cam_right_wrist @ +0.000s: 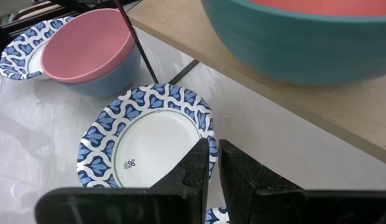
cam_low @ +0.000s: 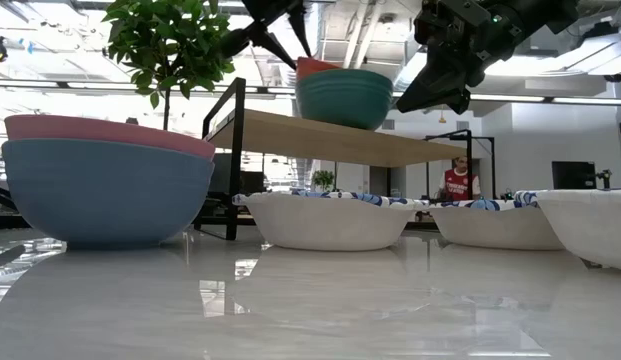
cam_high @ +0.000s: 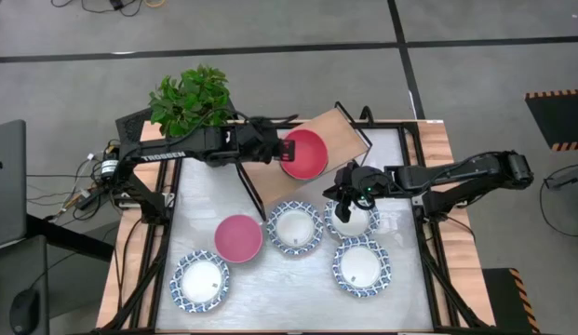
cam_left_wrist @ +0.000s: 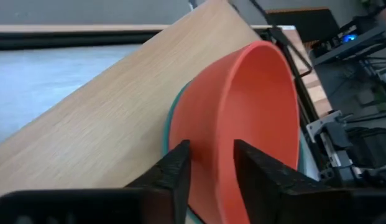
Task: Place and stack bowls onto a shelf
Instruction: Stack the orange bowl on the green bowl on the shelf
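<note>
The light-wood shelf (cam_high: 333, 128) stands slantwise at the table's far side. On its board a green bowl (cam_low: 345, 100) rests on its base, with a red bowl (cam_high: 305, 154) nested inside it. My left gripper (cam_left_wrist: 211, 171) is at the red bowl's rim, on the side toward the left edge. My right gripper (cam_right_wrist: 214, 158) hangs shut and empty at shelf height, above a blue-patterned white bowl (cam_high: 354, 221). Three more patterned bowls (cam_high: 293, 226) (cam_high: 361, 266) (cam_high: 200, 280) and a pink bowl nested in a blue one (cam_low: 105, 170) stand on the table. My left gripper is open around the red bowl's rim (cam_left_wrist: 217, 143), one finger (cam_left_wrist: 258, 177) inside the bowl and the other finger (cam_left_wrist: 177, 171) outside against its wall. The fingers come in slanting down from the table's left side. The red bowl sits nested in the green bowl (cam_left_wrist: 171, 127) on the shelf board (cam_left_wrist: 99, 124).
A potted plant (cam_high: 190, 97) stands at the far left corner, behind my left arm. The shelf's black end frame (cam_low: 233, 150) reaches down to the table. Bare tabletop (cam_high: 270, 298) lies along the near edge. A person (cam_low: 456, 180) shows far off in the room.
</note>
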